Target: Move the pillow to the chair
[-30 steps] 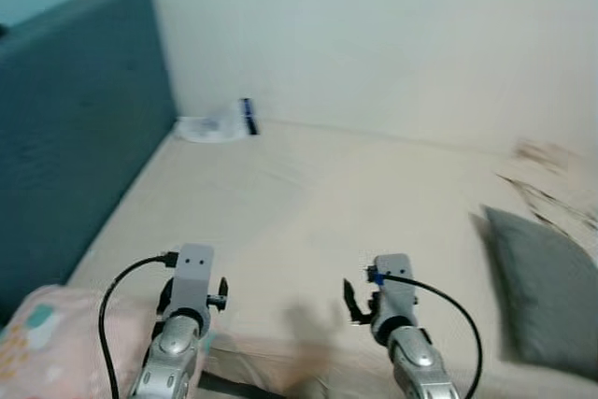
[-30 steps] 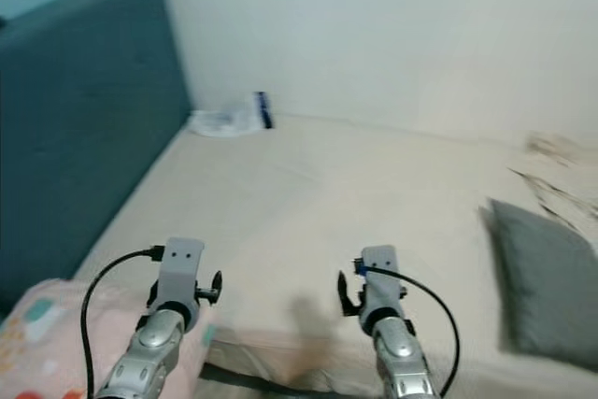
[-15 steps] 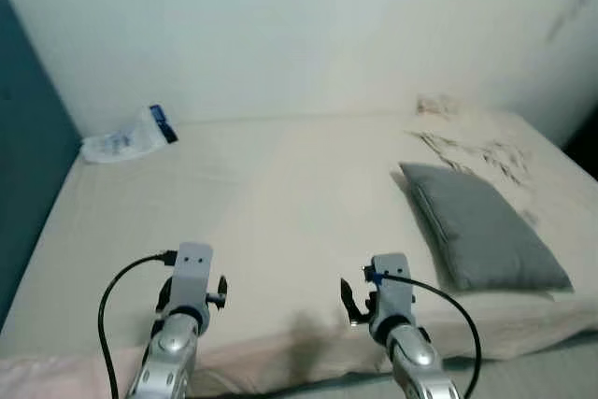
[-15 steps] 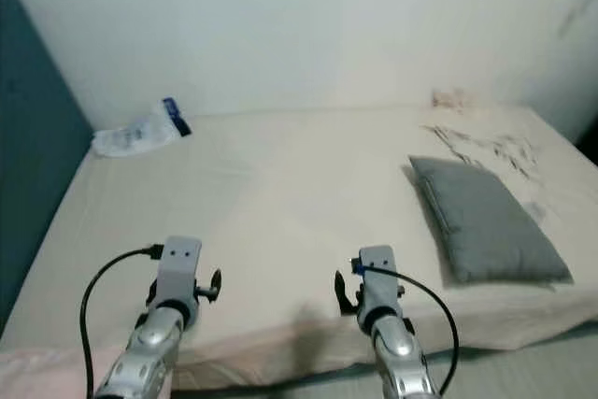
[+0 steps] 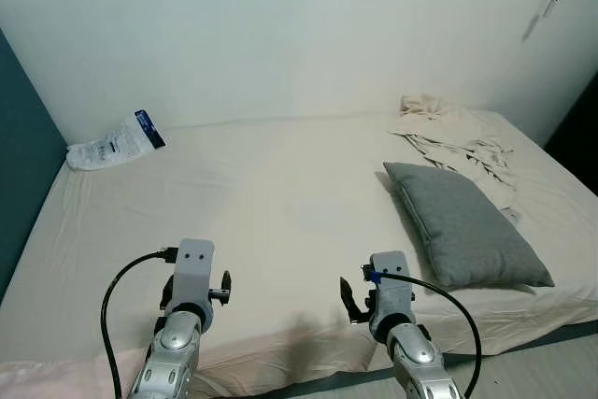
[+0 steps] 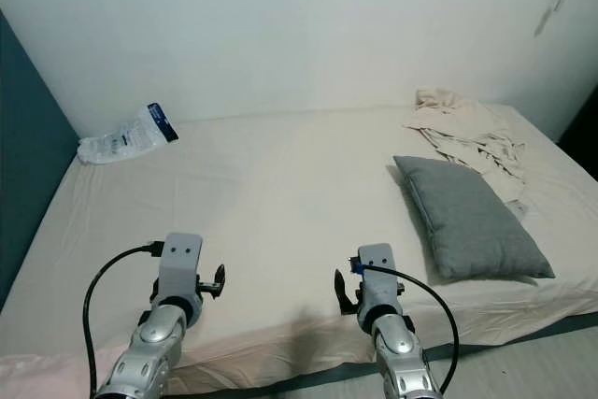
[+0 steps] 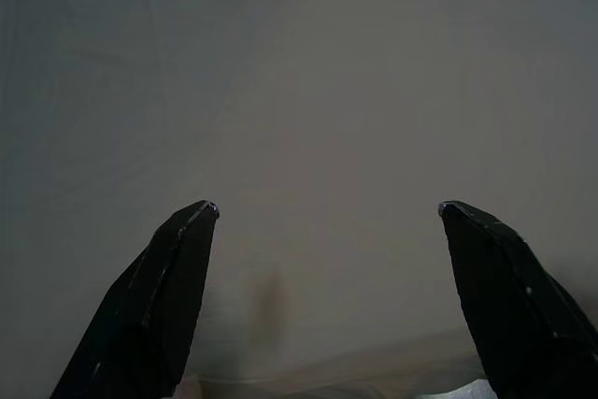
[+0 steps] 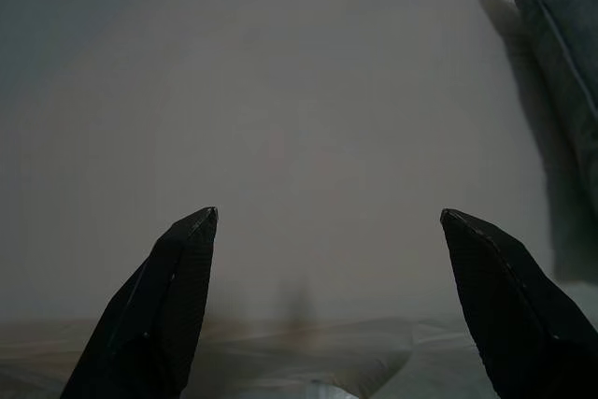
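Note:
A grey pillow (image 5: pixel 461 223) lies flat on the right side of a cream bed (image 5: pixel 262 193), close to the bed's front edge. One edge of the pillow (image 8: pixel 565 25) shows in the right wrist view. Both arms reach forward over the front edge of the bed. My left gripper (image 7: pixel 327 212) is open over bare sheet, nothing between its fingers. My right gripper (image 8: pixel 327 214) is also open and empty, with the pillow off to its right and a little farther in.
A crumpled cream cloth (image 5: pixel 455 132) lies behind the pillow at the far right. A plastic packet with a dark blue end (image 5: pixel 114 141) rests at the bed's far left by the white wall. A teal headboard (image 5: pixel 19 165) borders the left. Grey floor (image 5: pixel 551 362) shows at lower right.
The whole picture has swung to the right: the teal headboard has slid out to the left edge and the pillow has come towards the middle. Both grippers keep the same pose.

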Tool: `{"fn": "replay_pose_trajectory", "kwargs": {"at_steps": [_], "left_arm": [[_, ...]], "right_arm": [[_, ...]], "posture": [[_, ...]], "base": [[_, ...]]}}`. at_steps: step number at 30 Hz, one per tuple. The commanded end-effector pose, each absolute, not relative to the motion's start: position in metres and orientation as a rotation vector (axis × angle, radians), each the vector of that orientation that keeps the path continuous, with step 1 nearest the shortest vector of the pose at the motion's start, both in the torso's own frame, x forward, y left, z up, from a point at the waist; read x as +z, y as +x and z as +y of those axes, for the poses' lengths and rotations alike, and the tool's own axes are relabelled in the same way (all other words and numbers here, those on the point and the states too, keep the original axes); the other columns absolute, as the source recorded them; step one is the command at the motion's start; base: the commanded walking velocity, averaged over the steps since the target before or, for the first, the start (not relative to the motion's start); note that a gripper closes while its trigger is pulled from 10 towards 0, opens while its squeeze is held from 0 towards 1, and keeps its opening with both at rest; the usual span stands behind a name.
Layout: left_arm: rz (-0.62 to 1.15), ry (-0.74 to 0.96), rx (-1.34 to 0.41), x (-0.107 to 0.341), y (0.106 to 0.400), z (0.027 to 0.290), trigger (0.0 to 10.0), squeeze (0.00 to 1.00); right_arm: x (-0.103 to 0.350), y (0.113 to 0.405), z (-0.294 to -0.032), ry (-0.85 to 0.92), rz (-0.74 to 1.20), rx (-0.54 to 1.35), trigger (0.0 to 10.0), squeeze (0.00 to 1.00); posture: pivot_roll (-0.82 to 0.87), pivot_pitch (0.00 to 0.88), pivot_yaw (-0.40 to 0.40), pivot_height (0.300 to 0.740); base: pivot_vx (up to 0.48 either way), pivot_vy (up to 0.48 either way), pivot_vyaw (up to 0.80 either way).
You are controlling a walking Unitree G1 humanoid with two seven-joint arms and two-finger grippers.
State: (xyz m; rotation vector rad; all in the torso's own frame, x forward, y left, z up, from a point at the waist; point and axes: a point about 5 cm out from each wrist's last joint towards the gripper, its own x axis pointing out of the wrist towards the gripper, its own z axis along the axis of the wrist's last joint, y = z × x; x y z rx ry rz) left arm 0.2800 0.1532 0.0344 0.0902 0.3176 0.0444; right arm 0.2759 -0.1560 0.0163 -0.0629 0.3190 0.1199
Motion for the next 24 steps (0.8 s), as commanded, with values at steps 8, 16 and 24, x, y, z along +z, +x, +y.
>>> {"fn": "replay_pose_trajectory", "kwargs": {"at_steps": [8,16,24], "left_arm": [[0.322,0.129,0.016,0.0333,0.2767,0.1504,10.0,0.00],[0.324,0.127,0.030,0.0338,0.2752,0.1538,10.0,0.00],[0.324,0.125,0.033,0.0339,0.2752,0.1541,10.0,0.00]], "right_arm": [[0.0119,0.2721,-0.1548,-0.053,0.335,0.119,10.0,0.00],[0.0115,0.2709,-0.1525,-0.048,0.335,0.125,10.0,0.00],[0.0119,0.2714,-0.1522,-0.048,0.334,0.127,10.0,0.00]], "posture": [[0.02,0.093,-0.006,0.740],[0.03,0.096,-0.008,0.740],[0.03,0.102,-0.007,0.740]], "base": [[0.000,-0.413,0.00],[0.000,-0.469,0.00],[0.000,-0.472,0.00]]}}
